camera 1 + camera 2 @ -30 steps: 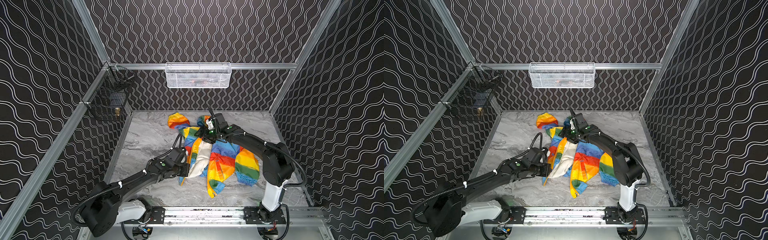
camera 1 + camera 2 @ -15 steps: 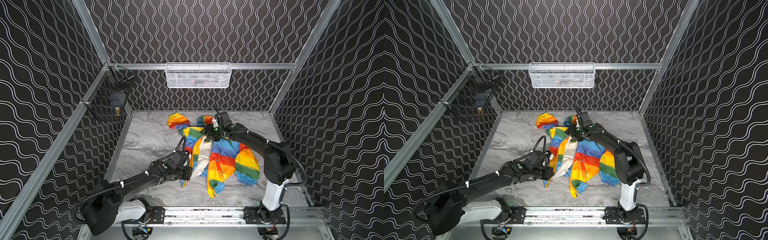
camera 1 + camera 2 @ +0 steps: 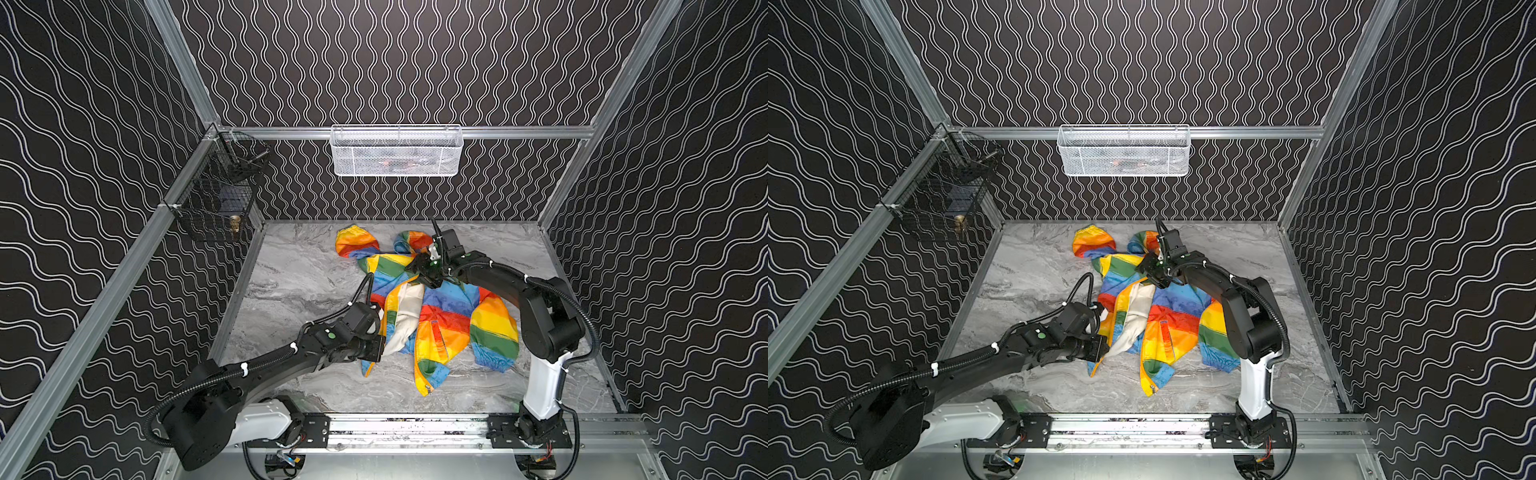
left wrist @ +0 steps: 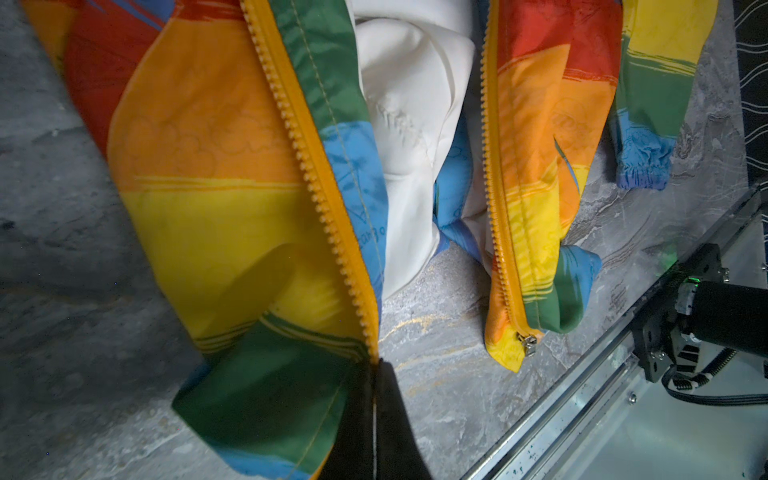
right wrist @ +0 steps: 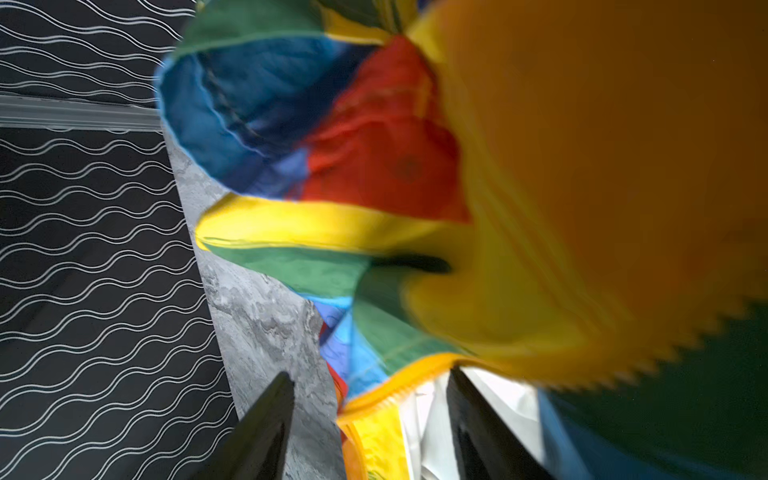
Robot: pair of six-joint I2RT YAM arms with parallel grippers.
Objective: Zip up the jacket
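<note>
Left fingers (image 4: 392,419) pinched tight on the bottom of one zipper half (image 4: 316,187), right fingers (image 5: 266,424) wide around the upper edge; jacket (image 3: 440,316) sprawls open on the tabletop (image 3: 299,282), slider (image 4: 527,340) apart on the other half (image 4: 496,187); zipping not yet begun, I'd say.

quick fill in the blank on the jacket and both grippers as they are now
1. The lining showing inside the jacket is ____.
2. The left gripper has its jaws ____ on the low end of the toothed zipper edge.
3. The right gripper, up by the collar, has its jaws ____.

Missing words: white; shut; open
</note>
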